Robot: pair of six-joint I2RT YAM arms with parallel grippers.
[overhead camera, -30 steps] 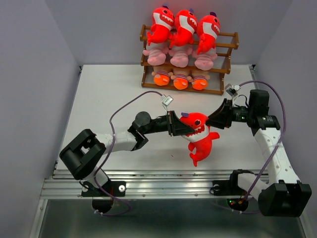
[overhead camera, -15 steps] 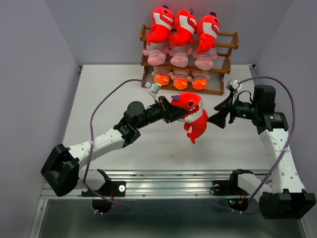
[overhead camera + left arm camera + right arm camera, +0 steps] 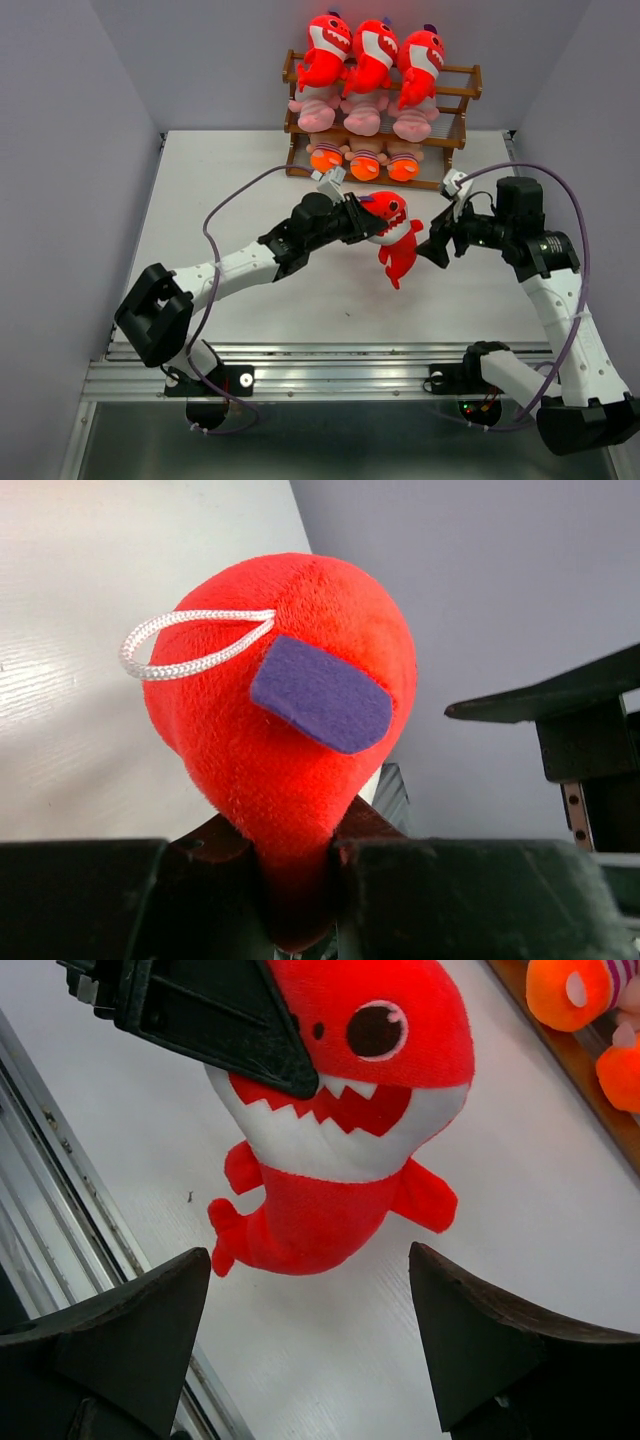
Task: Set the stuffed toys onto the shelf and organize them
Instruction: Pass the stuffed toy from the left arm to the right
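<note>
Basically the left fingers (image 3: pixel 470 900) pinch the red shark (image 3: pixel 392 232) by its head so it dangles mid-frame, bound for the shelf (image 3: pixel 432 183), while the right fingers (image 3: pixel 480 1350) sit spread wide, holding nothing.

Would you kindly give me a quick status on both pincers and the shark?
Left pincer shut on head of red shark, shark dangling. Right pincer open, empty, beside it. Shelf top tier already holds three sharks.
</note>
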